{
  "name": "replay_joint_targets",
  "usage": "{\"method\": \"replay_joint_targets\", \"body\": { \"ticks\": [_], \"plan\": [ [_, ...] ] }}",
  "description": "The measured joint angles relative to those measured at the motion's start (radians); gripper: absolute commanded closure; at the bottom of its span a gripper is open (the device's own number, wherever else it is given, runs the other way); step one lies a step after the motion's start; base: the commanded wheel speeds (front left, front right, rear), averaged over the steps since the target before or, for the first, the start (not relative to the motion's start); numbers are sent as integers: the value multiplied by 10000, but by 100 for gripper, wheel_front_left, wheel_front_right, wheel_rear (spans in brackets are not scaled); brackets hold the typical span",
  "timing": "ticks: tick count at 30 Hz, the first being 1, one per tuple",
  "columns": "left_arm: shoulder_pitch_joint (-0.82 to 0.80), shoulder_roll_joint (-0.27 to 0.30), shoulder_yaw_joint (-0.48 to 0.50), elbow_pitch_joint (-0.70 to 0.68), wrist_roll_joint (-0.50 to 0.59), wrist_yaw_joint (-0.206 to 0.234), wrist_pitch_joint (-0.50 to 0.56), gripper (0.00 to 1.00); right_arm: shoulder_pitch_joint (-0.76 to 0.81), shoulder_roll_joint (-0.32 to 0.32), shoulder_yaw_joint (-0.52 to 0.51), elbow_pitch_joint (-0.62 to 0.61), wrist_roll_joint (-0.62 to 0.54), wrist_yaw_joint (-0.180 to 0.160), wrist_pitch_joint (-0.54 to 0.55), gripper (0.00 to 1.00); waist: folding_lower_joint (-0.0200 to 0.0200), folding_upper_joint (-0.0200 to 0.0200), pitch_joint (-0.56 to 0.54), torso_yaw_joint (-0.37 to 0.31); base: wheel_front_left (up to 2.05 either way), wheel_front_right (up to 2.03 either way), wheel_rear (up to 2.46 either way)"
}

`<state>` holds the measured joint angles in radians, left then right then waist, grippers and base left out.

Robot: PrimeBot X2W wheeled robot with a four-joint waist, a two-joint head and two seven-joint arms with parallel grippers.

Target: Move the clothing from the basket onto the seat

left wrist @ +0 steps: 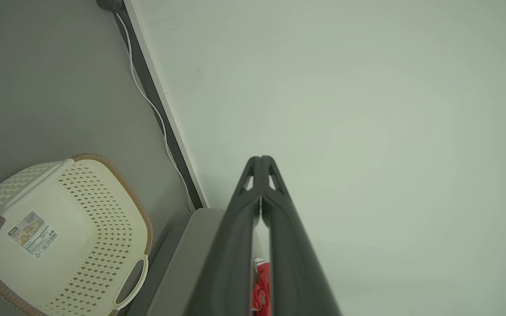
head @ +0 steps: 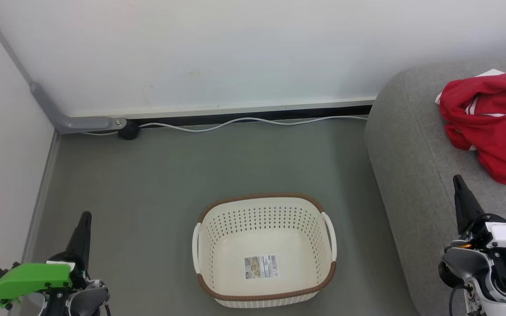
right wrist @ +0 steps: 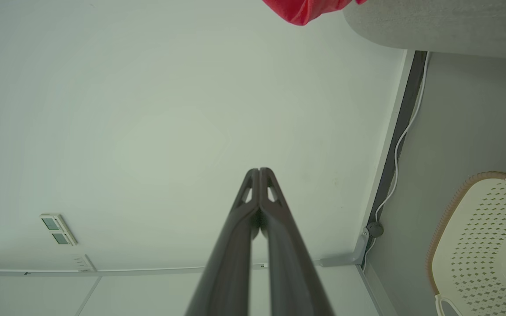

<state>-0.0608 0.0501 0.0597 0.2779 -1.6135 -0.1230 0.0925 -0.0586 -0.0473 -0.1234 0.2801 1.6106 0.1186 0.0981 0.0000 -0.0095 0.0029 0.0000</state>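
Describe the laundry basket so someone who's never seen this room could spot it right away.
Find the big grey sofa on the right; the basket stands on the floor just left of it. Its perforated cream-white sides, brown woven-look rim and the paper label on its bottom set it apart from the plain sofa.

Prob. a bare test room staged as home: grey sofa (head: 411,145), laundry basket (head: 262,196), white wall (head: 191,52), floor cable (head: 244,119).

Bright, even light; soft shadows; wrist views perhaps bowed at edges.
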Motion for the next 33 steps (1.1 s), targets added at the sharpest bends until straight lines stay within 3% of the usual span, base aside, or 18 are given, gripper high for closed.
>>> {"method": "replay_joint_targets", "body": {
  "ticks": [33],
  "plan": [
    [0,-8,10,-10,0,0,36,100,0,8,-8,-2,0,0,2,100,0,0,1,0,0,0,0]
  ]
}}
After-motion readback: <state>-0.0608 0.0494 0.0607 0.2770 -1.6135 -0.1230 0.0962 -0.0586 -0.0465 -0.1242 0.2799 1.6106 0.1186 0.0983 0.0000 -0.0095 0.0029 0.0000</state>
